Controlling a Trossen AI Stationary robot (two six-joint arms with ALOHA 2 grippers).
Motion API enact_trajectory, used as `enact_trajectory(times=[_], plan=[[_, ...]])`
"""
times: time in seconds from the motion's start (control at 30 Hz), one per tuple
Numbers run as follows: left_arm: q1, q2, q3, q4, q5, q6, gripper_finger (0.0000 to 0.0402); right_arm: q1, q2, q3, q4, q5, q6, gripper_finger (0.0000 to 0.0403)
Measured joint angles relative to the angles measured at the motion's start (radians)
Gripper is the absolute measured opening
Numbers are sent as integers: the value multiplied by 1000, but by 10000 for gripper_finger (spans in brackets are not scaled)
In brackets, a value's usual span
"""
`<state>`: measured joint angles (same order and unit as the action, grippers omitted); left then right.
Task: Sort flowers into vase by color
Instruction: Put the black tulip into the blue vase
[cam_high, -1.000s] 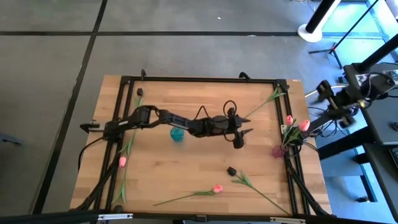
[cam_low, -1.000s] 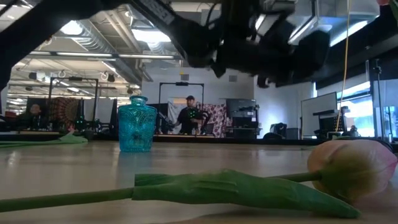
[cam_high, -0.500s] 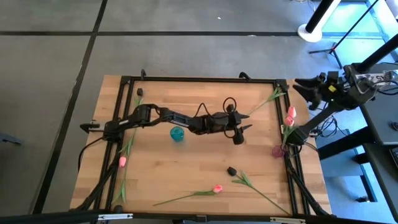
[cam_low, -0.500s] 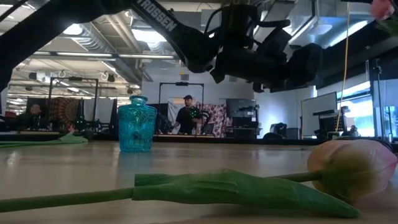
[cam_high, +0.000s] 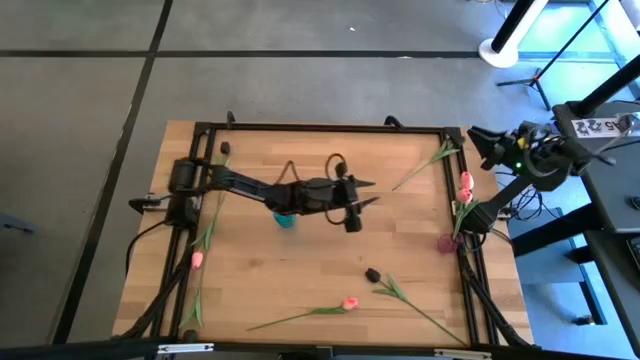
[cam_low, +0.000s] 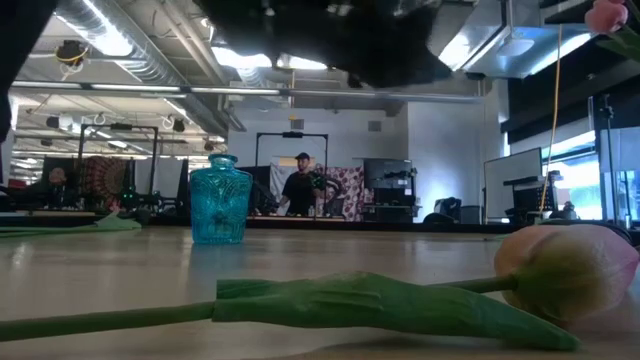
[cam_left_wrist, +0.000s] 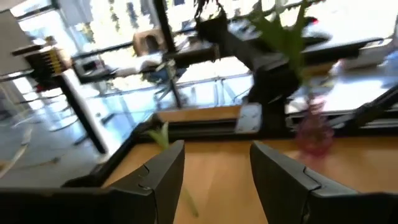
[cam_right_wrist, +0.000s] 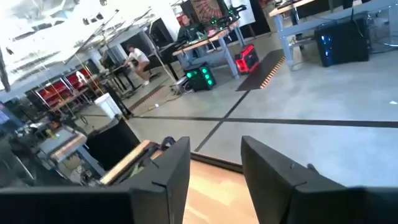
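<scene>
My left gripper (cam_high: 366, 192) hangs open over the table's middle, just right of the turquoise vase (cam_high: 285, 217); nothing is between its fingers (cam_left_wrist: 163, 171). My right gripper (cam_high: 478, 135) stands open beyond the far right corner, and it holds nothing (cam_right_wrist: 214, 168). A purple vase (cam_high: 447, 242) at the right edge holds pink flowers (cam_high: 465, 184). Loose flowers lie flat on the wood. One pink one (cam_high: 349, 303) and a black-headed one (cam_high: 372, 274) are near the front. Another pink one (cam_high: 197, 260) lies at the left, and a green stem (cam_high: 425, 165) at the far right.
A black frame (cam_high: 320, 129) runs around the wooden table top. The left arm (cam_high: 250, 188) stretches over the turquoise vase (cam_low: 220, 200). In the low view the front pink tulip (cam_low: 565, 268) fills the foreground. People sit and stand in the room behind.
My left gripper has drawn back toward the table's left edge and risen, leaving the top of the low view. My right arm has swung away from the purple vase to beyond the far right corner, turning its wrist. The pink flowers stay in that vase.
</scene>
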<state>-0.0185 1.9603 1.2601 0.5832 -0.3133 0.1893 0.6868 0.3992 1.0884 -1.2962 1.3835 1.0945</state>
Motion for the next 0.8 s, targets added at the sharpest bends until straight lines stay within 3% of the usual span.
enact_trajectory(times=[0.2,0.4,0.5,0.63,0.8], plan=[[-6,-117,-143,-4,73,-19,172,0,1,-124,48,-11,102,143],[-6,-131,-152,16,136,13,172,0,61,-159,177,84,63,143],[-1,-131,-152,26,169,29,172,-9,78,-124,274,92,-44,143],[16,-131,-152,34,220,31,172,-61,141,-91,516,97,-336,143],[34,-131,-152,39,256,30,172,-186,217,-34,781,3,-640,143]])
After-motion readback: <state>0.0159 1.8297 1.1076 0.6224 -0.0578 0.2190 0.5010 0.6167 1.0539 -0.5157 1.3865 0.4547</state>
